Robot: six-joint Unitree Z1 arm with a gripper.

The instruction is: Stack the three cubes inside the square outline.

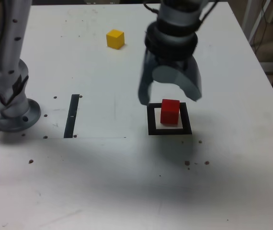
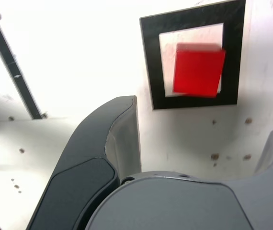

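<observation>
The red cube (image 1: 170, 112) sits inside the square outline (image 1: 153, 129), toward the border's right in the exterior view; a stack built there could creep over it. Above, the wide-open, empty hand (image 1: 169, 97) could topple the cube if lowered off-centre. Beyond, the yellow cube (image 1: 115, 39) waits across the worktop (image 1: 88, 187), needing square placement; no green cube shows.

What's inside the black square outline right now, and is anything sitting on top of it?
Inside the square outline stands the red cube, nothing stacked on it. The pale patch shows around it; whatever lies beneath the cube is covered.
</observation>
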